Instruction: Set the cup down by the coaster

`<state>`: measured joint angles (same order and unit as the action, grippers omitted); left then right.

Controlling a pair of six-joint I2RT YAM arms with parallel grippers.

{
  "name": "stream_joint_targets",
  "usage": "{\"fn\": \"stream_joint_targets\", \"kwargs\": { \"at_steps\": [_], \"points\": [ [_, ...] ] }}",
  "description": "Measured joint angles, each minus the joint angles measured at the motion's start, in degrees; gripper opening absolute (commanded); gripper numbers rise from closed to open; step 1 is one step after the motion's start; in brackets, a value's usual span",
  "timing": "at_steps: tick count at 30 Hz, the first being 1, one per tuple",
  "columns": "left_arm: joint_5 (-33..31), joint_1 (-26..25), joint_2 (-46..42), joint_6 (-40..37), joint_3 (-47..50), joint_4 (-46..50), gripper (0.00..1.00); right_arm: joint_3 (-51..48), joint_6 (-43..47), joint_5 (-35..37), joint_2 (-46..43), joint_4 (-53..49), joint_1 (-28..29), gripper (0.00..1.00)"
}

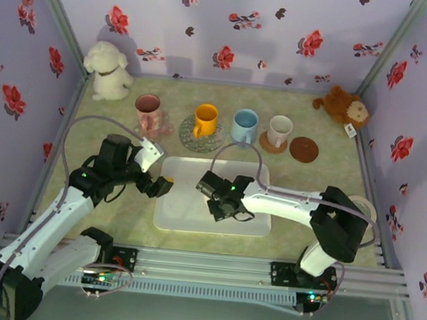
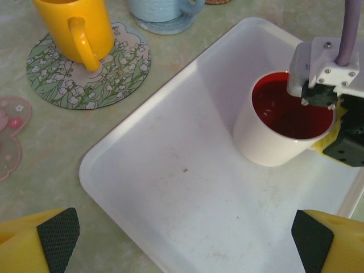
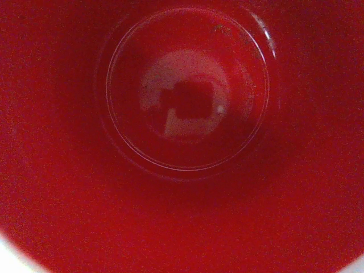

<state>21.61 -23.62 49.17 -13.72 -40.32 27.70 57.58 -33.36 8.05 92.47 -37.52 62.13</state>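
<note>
A white cup with a red inside (image 2: 267, 145) stands upright on the white tray (image 2: 170, 187). My right gripper (image 1: 223, 199) sits on top of it, a dark finger inside the far rim and a yellow one outside; its grip is hidden. The right wrist view looks straight down into the cup's red bottom (image 3: 187, 96). My left gripper (image 2: 185, 233) hovers open over the tray's left edge, its yellow fingertips (image 2: 57, 233) wide apart and nothing between them. A bare brown coaster (image 1: 303, 149) lies at the back right, next to the row of cups.
Along the back stand a pink cup (image 1: 148, 109), a yellow cup (image 1: 205, 119) on a floral coaster (image 2: 119, 74), a blue cup (image 1: 245, 125) and a white cup (image 1: 280, 130). A white plush (image 1: 108, 71) and a brown plush (image 1: 345, 107) sit in the corners.
</note>
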Motion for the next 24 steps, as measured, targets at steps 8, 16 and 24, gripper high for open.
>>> {"fn": "stream_joint_targets", "kwargs": {
  "at_steps": [8, 16, 24],
  "points": [
    [0.02, 0.0, 0.15, 0.02, -0.02, -0.35, 0.99, -1.27, 1.9, 2.69, -4.72, -1.77, -4.13, 0.0],
    [1.46, 0.0, 1.88, 1.01, 0.0, -2.93, 0.99, -3.89, 4.39, 2.91, -4.92, -0.68, -9.4, 0.0],
    [2.45, 0.0, 3.96, 1.75, -0.02, -5.44, 0.99, -3.91, 7.89, 3.15, -2.1, 2.93, -12.55, 0.0]
  ]
}}
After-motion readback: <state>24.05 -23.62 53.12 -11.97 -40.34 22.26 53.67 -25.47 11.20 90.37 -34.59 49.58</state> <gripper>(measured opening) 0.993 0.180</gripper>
